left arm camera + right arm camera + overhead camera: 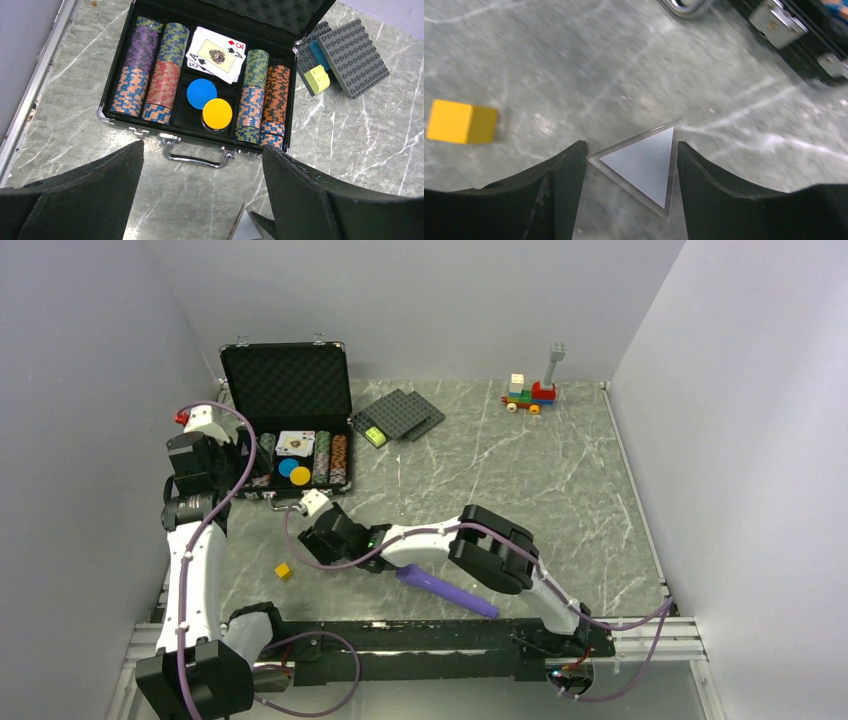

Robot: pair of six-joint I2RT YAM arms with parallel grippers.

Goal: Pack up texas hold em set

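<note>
The black case [285, 380] lies open at the back left, lid up. In its tray [104, 114] sit striped chip stacks [162, 75], playing cards [215, 52], a blue disc [201, 93] and a yellow disc [217, 113]. My left gripper [202, 146] hangs open above the left end of the case, with nothing between its fingers. My right gripper [630, 150] is shut on the triangle [644, 162], whose face shows silvery grey with a clear rim. One finger meets its left corner, the other its right edge. This is close to the case front [308, 508].
A small yellow cube [284, 571] lies left of the right gripper. A purple cylinder [445, 590] lies under the right arm. Dark grey studded plates [400, 415] with a yellow-green brick sit right of the case. A toy brick train [530, 392] stands at the back.
</note>
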